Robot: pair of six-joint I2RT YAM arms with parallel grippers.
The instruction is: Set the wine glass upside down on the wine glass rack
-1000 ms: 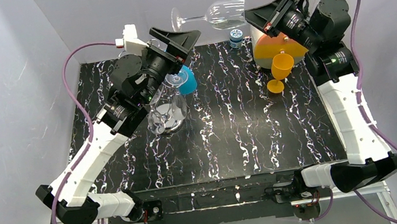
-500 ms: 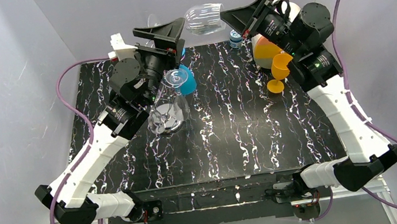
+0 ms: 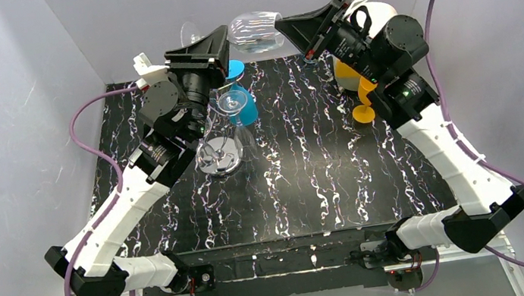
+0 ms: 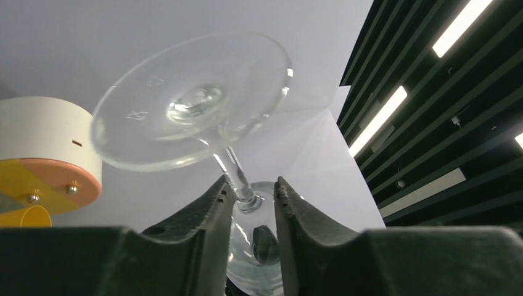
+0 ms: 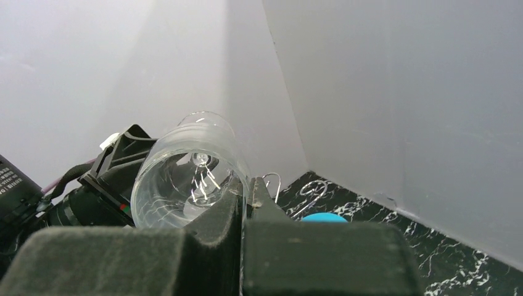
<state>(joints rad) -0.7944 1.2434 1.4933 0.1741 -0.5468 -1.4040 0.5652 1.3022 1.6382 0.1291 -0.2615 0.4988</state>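
The clear wine glass hangs on its side high over the back of the table, foot to the left. My right gripper is shut on the bowl's rim; in the right wrist view the rim is pinched between its fingers and the bowl opens toward the camera. My left gripper straddles the stem. In the left wrist view the stem runs between the narrowed tips, against the left finger with a gap to the right one. The wine glass rack stands below.
A blue cup stands beside the rack's scroll arms. An orange goblet and a white drum with an orange and yellow face are at the back right. The back wall is close behind the glass.
The right arm has carried the glass leftward. The left gripper rose to the stem, and its jaws closed in from wide open to a narrow gap round it.
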